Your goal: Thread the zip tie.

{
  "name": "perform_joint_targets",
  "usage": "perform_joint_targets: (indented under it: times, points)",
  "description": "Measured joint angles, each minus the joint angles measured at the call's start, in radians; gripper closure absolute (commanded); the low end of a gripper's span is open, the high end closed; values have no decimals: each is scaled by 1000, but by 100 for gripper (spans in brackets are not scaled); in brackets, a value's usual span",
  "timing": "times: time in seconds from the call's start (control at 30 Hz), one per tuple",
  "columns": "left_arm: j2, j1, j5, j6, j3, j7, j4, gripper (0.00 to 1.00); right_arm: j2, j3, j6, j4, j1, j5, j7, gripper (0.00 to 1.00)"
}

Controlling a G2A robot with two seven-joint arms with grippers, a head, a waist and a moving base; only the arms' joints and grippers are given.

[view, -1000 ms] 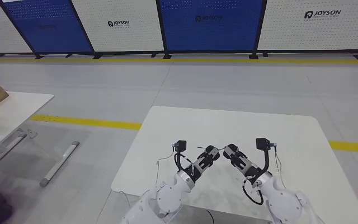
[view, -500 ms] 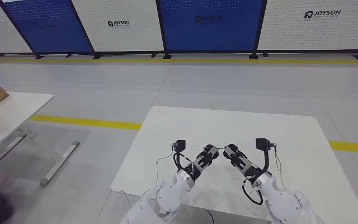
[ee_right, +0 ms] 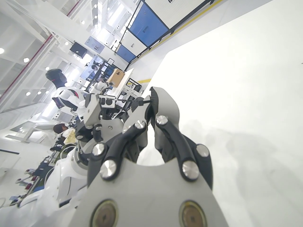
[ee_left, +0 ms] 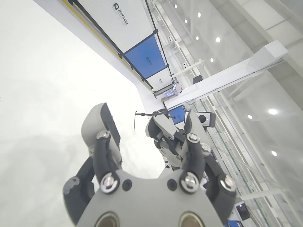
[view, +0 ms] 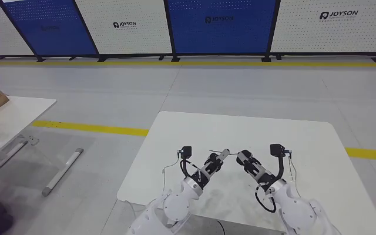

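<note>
Pinching the zip tie (ee_right: 144, 101) in our clenched right pincer (ee_right: 150, 101) over the surface (view: 294, 135), we hold our left pincer (ee_left: 146, 111) released just beside it; the left wrist view reveals its bent end.

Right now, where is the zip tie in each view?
Top view: zip tie, thin black strip between left tool and right tool.
Left wrist view: zip tie beyond the open left tool, held by the right tool.
Right wrist view: zip tie pinched at the right tool's tips.
Shared landmark: the white table.
</note>
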Motion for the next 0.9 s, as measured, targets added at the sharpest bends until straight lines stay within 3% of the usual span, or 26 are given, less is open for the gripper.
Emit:
perform_joint_targets:
  times: [0.03,0.07,0.17,0.9]
  points:
    - [0,1,0,-1,-1,1,0,80,0,0,0,0,0,-1,-2,100]
    - [0,2,0,-1,-1,2,-1,81,0,0,0,0,0,-2,-4,100]
    - [0,3,5,-2,-1,7,-1,98,1,-1,-1,-1,-2,-4,-8,100]
    - [-5,-7,14,-3,7,4,14,100,2,-8,-13,10,-4,-9,-23,100]
